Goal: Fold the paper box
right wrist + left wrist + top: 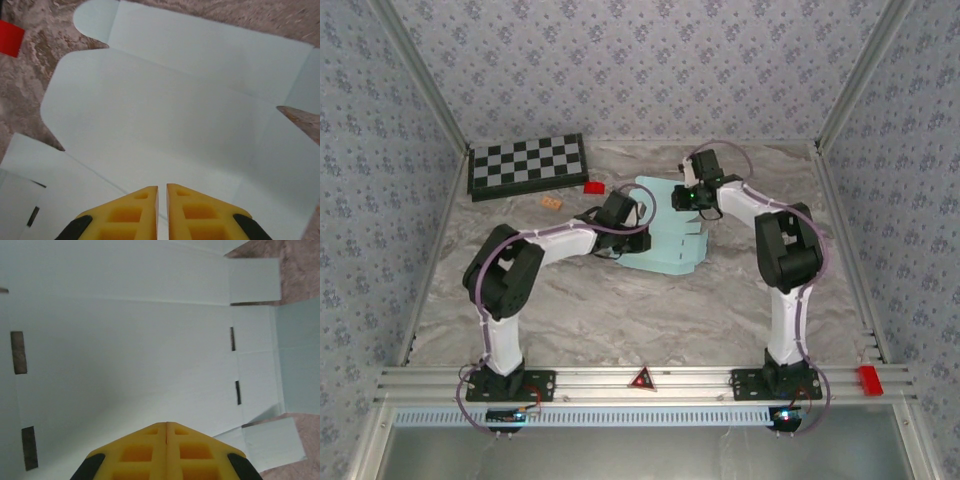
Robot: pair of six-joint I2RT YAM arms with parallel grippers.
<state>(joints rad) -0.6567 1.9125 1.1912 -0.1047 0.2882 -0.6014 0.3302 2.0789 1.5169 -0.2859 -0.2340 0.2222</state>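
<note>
The paper box is a pale blue die-cut sheet lying flat on the marble table, mid-back. My left gripper is over its left edge, and my right gripper is over its far part. In the left wrist view the yellow fingers are pressed together, shut on nothing, just above the slotted sheet. In the right wrist view the yellow fingers are nearly together with a thin slit between them and nothing in it, over a rounded panel of the sheet.
A black-and-white checkerboard lies at the back left. A small red brick and a tan piece lie just left of the sheet. Patterned walls close in the table on three sides. A red block sits on the front rail.
</note>
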